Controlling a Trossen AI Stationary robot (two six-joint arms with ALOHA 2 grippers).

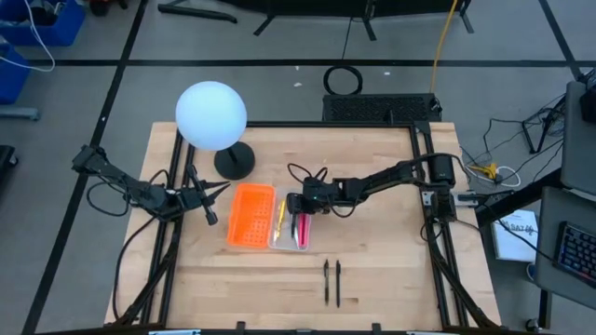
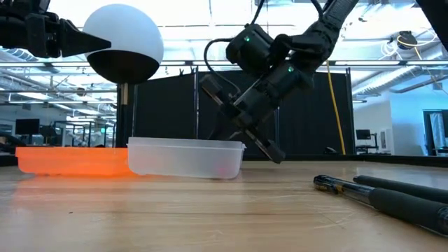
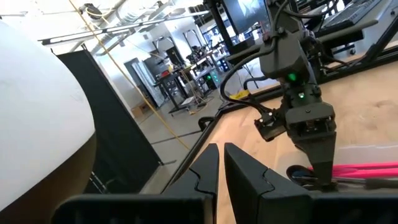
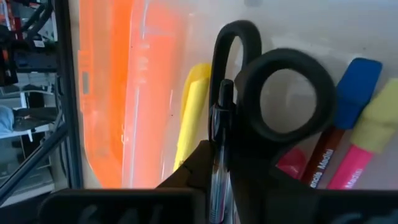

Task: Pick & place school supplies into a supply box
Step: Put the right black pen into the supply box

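Your pale wood-plank table carries a perforated orange tray lying side by side with the shallow, translucent supply box, both with their long sides running from the far edge toward the near edge. Inside the box you can see a yellow pen and pink markers lying along its length. Your right gripper dips over that box, clamped on a slim black-and-clear pen, while the left gripper waits near the white globe lamp, fingers nearly together, and two dark pens lie parallel on the table nearer you.
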